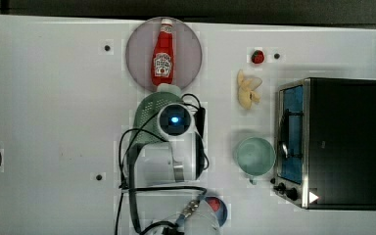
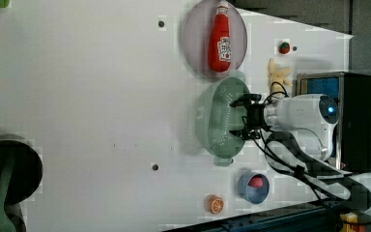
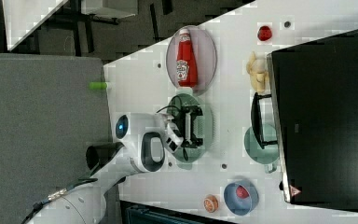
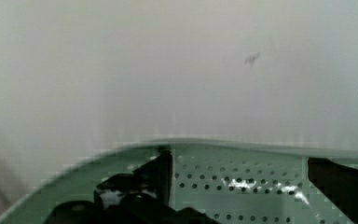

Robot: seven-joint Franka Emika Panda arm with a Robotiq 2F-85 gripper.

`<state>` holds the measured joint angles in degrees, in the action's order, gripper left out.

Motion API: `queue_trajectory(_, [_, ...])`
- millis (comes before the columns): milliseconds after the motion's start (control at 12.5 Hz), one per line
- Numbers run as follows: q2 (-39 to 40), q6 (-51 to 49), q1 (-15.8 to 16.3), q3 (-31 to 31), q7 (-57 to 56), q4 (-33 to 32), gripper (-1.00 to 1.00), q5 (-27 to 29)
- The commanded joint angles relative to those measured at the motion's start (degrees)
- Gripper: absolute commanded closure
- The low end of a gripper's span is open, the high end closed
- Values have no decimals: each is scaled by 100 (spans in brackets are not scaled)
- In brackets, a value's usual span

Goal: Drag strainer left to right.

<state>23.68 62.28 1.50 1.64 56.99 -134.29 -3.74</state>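
In the top view, the pale mint-green oval plastic strainer (image 1: 149, 122) sits on the white table (image 1: 54, 122) just below the round grey plate (image 1: 137, 54) that carries a red plastic ketchup bottle (image 1: 162, 54); the arm's white wrist housing covers much of the strainer, and toward the top view's right stand a round teal cup (image 1: 254, 155), a peeled banana piece (image 1: 248, 89), a small red strawberry (image 1: 258, 57) and a black toaster oven with a glass door (image 1: 342, 142). In the left view, the strainer (image 2: 217, 118) lies between the plate (image 2: 193, 43) with the bottle (image 2: 220, 43) above it and a blue bowl holding a red fruit (image 2: 253, 187) below it, with an orange slice (image 2: 215, 204) near the bowl; the black gripper (image 2: 238, 118) reaches into the basin with its fingers spread wide, both near the right long side, closed on nothing. In the right view, the strainer (image 3: 206, 122) lies just under the plate (image 3: 210, 56), and the gripper (image 3: 198, 126) hangs over its perforated floor with its jaws fully apart; the cup (image 3: 254, 149) rests beside the oven (image 3: 326, 116). In the wrist view, the strainer's rim and dotted bottom (image 4: 242, 182) fill the foreground, and the two dark fingers (image 4: 161, 172) stand far apart inside the basin, with bare table (image 4: 168, 70) beyond the rim
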Motion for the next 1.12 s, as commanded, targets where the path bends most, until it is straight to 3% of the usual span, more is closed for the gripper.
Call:
queue_trajectory(80, [-103,28,-74,-319,-763,-109,-100,-110])
queue_trajectory(880, [-103,187,-106,-1221,-1998,-109,-100,-110])
queue_trajectory(1120, [-394,95,-104,-1090,-2058,-76,-100,-110])
